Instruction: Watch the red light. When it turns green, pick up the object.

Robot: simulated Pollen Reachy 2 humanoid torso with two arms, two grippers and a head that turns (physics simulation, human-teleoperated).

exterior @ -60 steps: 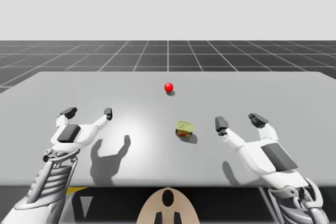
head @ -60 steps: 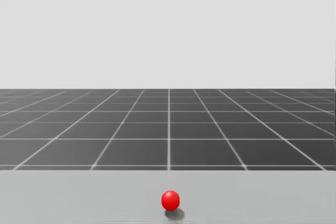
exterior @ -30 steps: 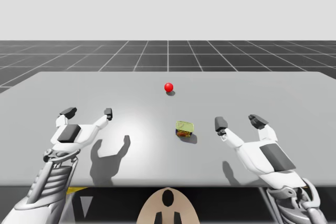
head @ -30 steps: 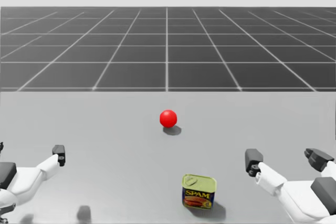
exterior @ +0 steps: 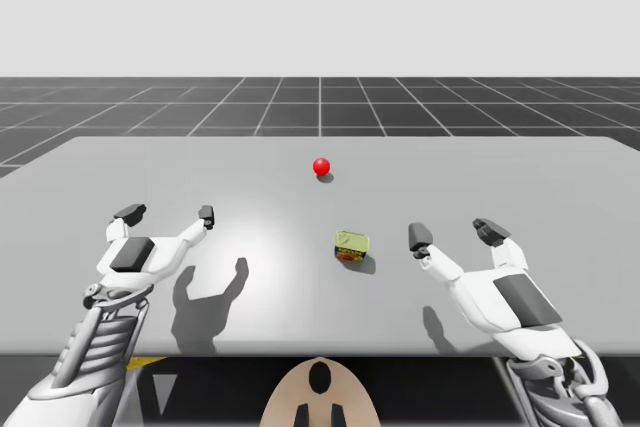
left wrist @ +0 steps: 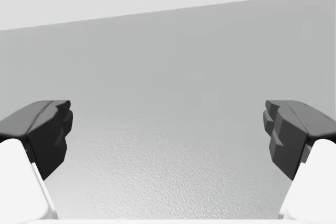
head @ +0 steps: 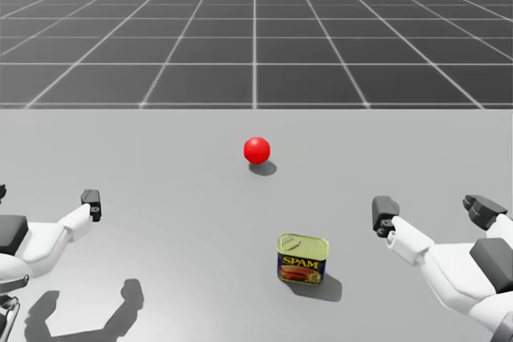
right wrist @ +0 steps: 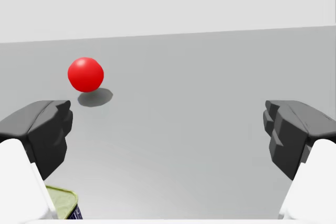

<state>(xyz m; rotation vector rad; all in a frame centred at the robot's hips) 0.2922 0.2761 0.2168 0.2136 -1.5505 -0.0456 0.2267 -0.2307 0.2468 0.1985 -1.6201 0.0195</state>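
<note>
The light [exterior: 321, 165] is a ball sitting toward the far middle of the table [exterior: 560, 177], and it shows red, so I judge this a moment for waiting, not grasping. The yellow boxy can [exterior: 352, 245] stands upright nearer me, well short of the light and slightly toward my right side. My right gripper [exterior: 455, 234] hovers near the can, fingers spread wide and empty (its wrist view shows a corner of the can beside one finger, not between them), probably poised for a short reach once green comes. My left gripper [exterior: 167, 214] hangs well apart, equally wide and empty, likely parked out of the way.
</note>
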